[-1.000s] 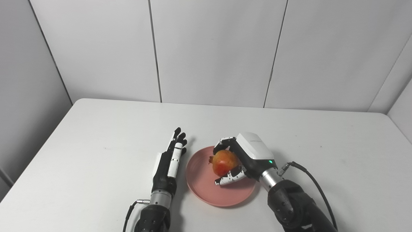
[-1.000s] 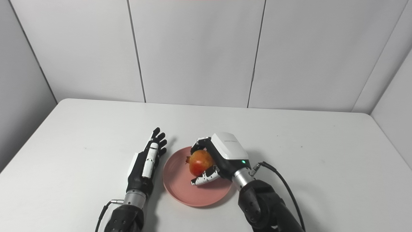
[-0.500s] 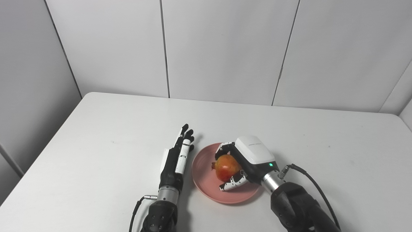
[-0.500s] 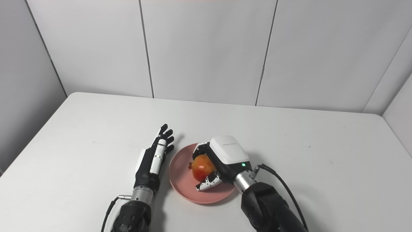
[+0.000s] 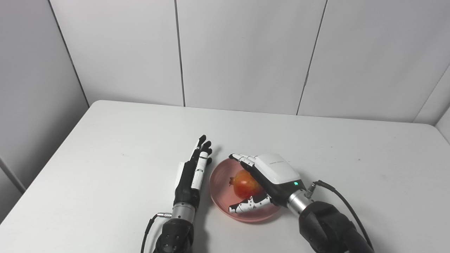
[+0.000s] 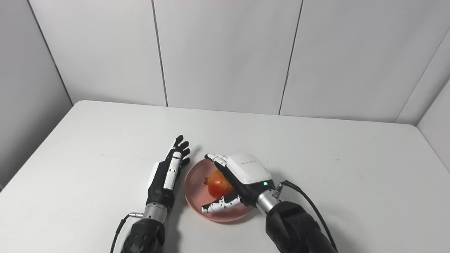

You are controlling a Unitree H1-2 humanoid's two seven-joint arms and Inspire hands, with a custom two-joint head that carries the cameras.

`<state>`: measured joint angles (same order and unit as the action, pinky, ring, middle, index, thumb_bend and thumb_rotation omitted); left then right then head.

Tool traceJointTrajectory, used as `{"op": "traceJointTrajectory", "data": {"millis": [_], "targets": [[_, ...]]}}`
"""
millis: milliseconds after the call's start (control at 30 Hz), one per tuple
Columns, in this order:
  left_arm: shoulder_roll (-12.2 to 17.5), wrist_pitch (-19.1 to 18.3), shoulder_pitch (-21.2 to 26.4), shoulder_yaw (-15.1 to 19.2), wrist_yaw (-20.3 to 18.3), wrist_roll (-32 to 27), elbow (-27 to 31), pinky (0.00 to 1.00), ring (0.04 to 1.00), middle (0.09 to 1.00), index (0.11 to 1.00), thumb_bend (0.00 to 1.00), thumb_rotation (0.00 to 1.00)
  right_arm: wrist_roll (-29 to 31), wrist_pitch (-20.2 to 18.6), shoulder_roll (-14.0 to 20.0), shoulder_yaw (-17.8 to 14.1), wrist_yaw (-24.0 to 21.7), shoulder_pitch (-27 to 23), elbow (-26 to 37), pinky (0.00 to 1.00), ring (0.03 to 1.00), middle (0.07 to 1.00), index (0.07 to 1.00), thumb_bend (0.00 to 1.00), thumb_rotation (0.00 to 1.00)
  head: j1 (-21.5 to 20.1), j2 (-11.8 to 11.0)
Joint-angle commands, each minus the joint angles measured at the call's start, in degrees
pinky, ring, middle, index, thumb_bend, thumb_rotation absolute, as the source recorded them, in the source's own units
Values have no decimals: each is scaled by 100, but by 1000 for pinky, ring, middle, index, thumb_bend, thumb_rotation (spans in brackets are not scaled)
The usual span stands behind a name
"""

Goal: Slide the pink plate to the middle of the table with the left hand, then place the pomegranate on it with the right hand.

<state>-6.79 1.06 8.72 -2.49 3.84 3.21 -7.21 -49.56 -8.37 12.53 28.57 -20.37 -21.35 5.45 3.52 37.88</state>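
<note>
Here, the pomegranate (image 5: 245, 184) is seen resting on the pink plate (image 5: 219, 203), near the middle of the white surface (image 5: 105, 168).

The right hand (image 5: 267, 179) is spread open around the fruit, fingers above and thumb below, gripping nothing. At nine o'clock of the plate, the left hand (image 6: 168, 173) is laid flat, fingers straight, empty. The plate's left rim is shown more fully in the left eye view.
</note>
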Motion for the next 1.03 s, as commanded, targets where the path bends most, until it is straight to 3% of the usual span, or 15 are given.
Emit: {"op": "traceJointTrajectory", "data": {"millis": [0, 133, 367, 467, 533, 633, 800, 867, 1000], "targets": [[-18, 16, 86, -24, -51, -56, 52, 909, 931, 944, 940, 337, 1000, 172, 138, -71, -195, 216, -98, 286, 843, 902, 933, 944, 1000, 639, -28, -11], [-9, 105, 78, 18, -90, -180, 11, 911, 931, 944, 940, 341, 1000, 594, 247, -148, -507, 390, 3, 408, 857, 919, 950, 977, 1000, 706, -76, -21], [18, 106, 49, 46, -123, -286, 36, 915, 931, 944, 943, 339, 1000, 1562, 500, -393, -1266, 1049, 296, 528, 793, 897, 948, 968, 983, 845, -204, -29], [41, 108, 15, 45, -162, -318, 63, 924, 934, 947, 948, 342, 1000, 1867, 332, -509, -1590, 1236, 468, 624, 825, 918, 960, 968, 848, 976, -260, -41], [58, 111, -20, 38, -188, -338, 90, 925, 934, 947, 948, 342, 1000, 1983, 145, -545, -1768, 1272, 583, 703, 831, 918, 957, 962, 791, 993, -274, -48], [81, 100, -73, 39, -222, -372, 129, 932, 936, 950, 952, 354, 1000, 2368, -18, -648, -2091, 1329, 797, 664, 864, 921, 944, 952, 630, 1000, -302, -64], [105, 51, -176, 52, -276, -405, 236, 938, 941, 953, 957, 355, 1000, 3408, -11, -829, -2556, 1277, 1107, 415, 895, 943, 961, 966, 584, 1000, -376, -76], [115, 8, -220, 58, -299, -416, 290, 948, 949, 959, 961, 362, 1000, 3694, -82, -883, -2633, 1251, 1191, 400, 949, 954, 972, 979, 501, 1000, -372, -78], [138, -91, -270, 65, -368, -459, 343, 956, 953, 963, 964, 364, 1000, 4146, -228, -943, -2705, 1186, 1313, 368, 994, 975, 988, 996, 487, 1000, -369, -92]]}}
